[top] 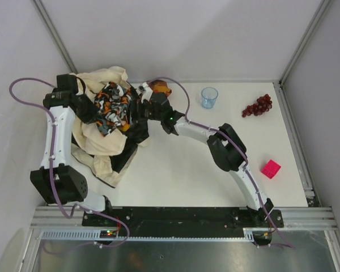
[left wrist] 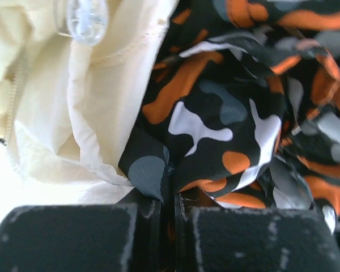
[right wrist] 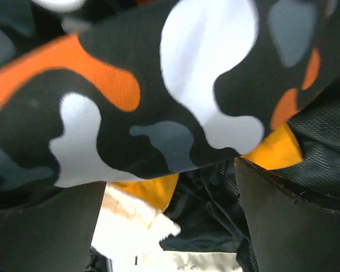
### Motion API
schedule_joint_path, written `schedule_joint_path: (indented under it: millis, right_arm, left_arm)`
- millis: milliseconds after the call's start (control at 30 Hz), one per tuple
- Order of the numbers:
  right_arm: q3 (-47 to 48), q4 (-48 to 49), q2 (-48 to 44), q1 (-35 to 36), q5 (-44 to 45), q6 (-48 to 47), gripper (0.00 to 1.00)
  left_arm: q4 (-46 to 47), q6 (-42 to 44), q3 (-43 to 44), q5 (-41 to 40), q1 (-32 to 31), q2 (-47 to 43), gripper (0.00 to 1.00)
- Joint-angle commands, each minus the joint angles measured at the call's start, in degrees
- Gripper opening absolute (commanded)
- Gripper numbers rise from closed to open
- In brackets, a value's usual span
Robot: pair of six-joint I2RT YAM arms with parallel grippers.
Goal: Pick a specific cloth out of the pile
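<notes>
The pile (top: 105,139) lies at the table's left: a big cream sheet (left wrist: 73,113) with an orange, black and white patterned cloth (top: 113,107) bunched on top. My left gripper (left wrist: 173,207) is shut, pinching a fold of the patterned cloth (left wrist: 215,113). My right gripper (right wrist: 170,195) stands open at the pile's right side, under a raised flap of patterned cloth (right wrist: 158,85). The mustard-yellow cloth (right wrist: 150,190) peeks out beneath that flap, between the right fingers, untouched. A separate orange-red and brown item shows behind the right wrist. Most of the yellow cloth is hidden.
Black mesh fabric (right wrist: 221,215) lies under the pile, spreading at its right edge (top: 135,136). A blue cup (top: 209,97) and a bunch of grapes (top: 256,106) stand at the back right. A pink block (top: 270,168) sits near the right edge.
</notes>
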Motion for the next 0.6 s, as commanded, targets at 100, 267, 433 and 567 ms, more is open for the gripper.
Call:
schedule_joint_path:
  millis: [100,267,433,567]
  right_arm:
    - [10.06,6.77,5.80,2.54,-8.70,6.25,0.99]
    - [17.51,9.70,11.58,3.41,-11.96,9.98,0.99]
    - [20.57,12.47,13.18,4.32,-12.59,9.39,0.83]
    - [19.54,13.33,11.66,4.35,-10.71,8.51,0.42]
  left_arm:
    - [7.66,2.83,-2.32,18.75,0.73,-7.00,0.01]
    - [8.38,3.72,-4.15,21.82,0.76,-8.02,0.01]
    - [8.66,4.63,-6.18,23.91,0.82,-8.35,0.01]
    - [8.61,5.08,-6.45,22.92,0.82,-8.96,0.01]
